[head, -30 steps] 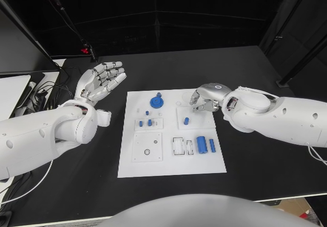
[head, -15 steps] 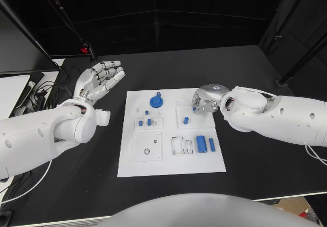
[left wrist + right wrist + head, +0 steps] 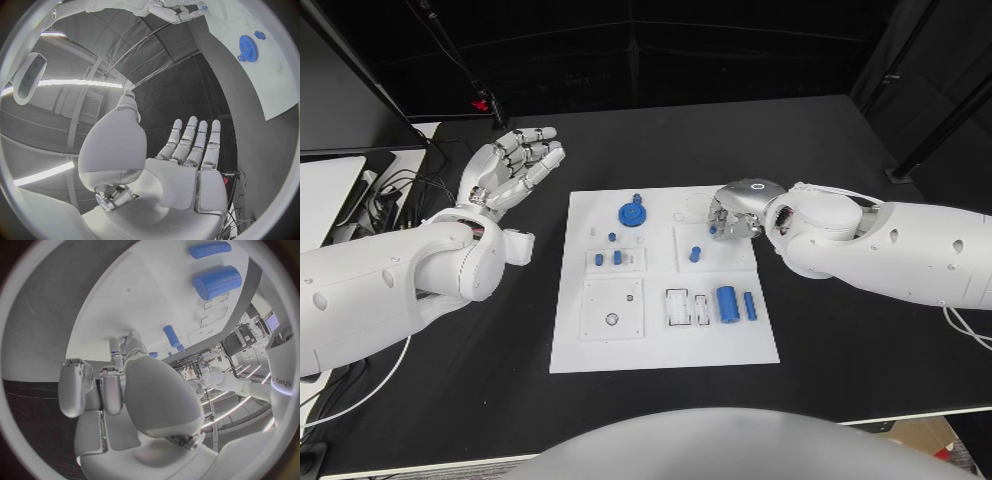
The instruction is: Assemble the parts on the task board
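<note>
The white left hand (image 3: 516,165) was held open, fingers apart, beside the white rectangular task board (image 3: 664,345). The silver right hand (image 3: 736,215) was curled above it; the right wrist view showed a small blue part (image 3: 153,354) at its fingertips, a grip could not be told.

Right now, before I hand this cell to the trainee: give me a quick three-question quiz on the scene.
1. True or false: the left hand rests on the task board.
2. The blue gear lies: A) at the board's far end; B) at its near end; C) off the board.
3. What does the right hand pinch at its fingertips?
Key: 1 false, it is held open over the black table, beside the board. 2 A. 3 a small blue part.
</note>
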Tool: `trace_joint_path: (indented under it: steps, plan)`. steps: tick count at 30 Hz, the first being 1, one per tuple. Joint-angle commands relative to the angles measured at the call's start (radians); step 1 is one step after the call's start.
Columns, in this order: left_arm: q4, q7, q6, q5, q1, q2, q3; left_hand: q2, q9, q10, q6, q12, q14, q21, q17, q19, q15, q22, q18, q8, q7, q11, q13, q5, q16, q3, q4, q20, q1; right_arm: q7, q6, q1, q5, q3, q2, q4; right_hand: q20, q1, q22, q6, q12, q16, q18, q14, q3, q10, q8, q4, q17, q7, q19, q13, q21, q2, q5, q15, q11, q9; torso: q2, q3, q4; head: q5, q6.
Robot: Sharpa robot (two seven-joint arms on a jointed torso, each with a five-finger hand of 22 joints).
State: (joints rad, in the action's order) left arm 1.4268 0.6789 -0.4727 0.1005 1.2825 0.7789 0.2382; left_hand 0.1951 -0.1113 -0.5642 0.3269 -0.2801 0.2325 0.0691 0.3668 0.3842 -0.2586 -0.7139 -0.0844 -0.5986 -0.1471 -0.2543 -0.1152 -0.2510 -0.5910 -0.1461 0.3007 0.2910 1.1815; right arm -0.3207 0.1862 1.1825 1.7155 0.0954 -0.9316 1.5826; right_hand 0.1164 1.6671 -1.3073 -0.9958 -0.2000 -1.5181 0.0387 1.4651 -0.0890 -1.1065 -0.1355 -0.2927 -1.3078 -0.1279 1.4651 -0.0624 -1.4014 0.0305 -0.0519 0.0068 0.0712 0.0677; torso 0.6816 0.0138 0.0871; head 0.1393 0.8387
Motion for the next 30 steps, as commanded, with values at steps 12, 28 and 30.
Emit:
trace_joint_path:
  steps: [12, 28, 30]
  plan:
    - [-0.003, 0.141, 0.011, -0.004, 0.001, 0.001, -0.001, -0.032, -0.002, 0.025, -0.019, -0.039, -0.017, -0.004, -0.013, 0.016, 0.000, 0.002, -0.004, -0.025, -0.147, 0.000, -0.006, 0.016, -0.029, 0.023, 0.000, -0.001, 0.002, -0.018, -0.026, 0.001, 0.013, 0.000, 0.017, -0.010, -0.012, 0.005, -0.179, -0.012, 0.016, 0.006, 0.009, 0.087, 0.009, -0.020, 0.007, 0.001, -0.173, 0.000, 0.004, 0.002, 0.007, -0.001, 0.005, -0.012, -0.003, 0.000, 0.000, 0.0001, -0.0002, -0.003, 0.006]
    - [-0.008, 0.135, 0.012, -0.004, 0.001, 0.000, -0.001, -0.060, 0.000, 0.048, -0.033, -0.084, -0.028, -0.003, -0.032, 0.025, 0.000, 0.006, -0.004, -0.048, -0.148, -0.001, -0.009, 0.022, -0.059, 0.045, -0.001, -0.001, 0.004, -0.029, -0.062, 0.001, 0.012, 0.000, 0.030, -0.020, -0.019, 0.016, -0.178, -0.038, 0.038, 0.007, 0.009, 0.087, 0.023, -0.049, 0.005, 0.001, -0.171, 0.007, 0.004, 0.002, 0.009, 0.002, 0.005, -0.017, -0.010, 0.003, 0.000, 0.0000, -0.0003, -0.004, 0.009]
    - [-0.008, 0.134, 0.012, -0.004, 0.001, 0.000, -0.001, -0.060, 0.000, 0.048, -0.033, -0.084, -0.028, -0.003, -0.032, 0.025, 0.000, 0.006, -0.004, -0.048, -0.148, -0.001, -0.009, 0.022, -0.059, 0.045, -0.001, -0.001, 0.004, -0.031, -0.065, 0.001, 0.011, 0.000, 0.031, -0.021, -0.019, 0.016, -0.178, -0.041, 0.040, 0.007, 0.009, 0.087, 0.023, -0.052, 0.005, 0.001, -0.171, 0.008, 0.004, 0.002, 0.009, 0.002, 0.005, -0.017, -0.010, 0.003, 0.000, 0.0002, -0.0001, -0.004, 0.009]
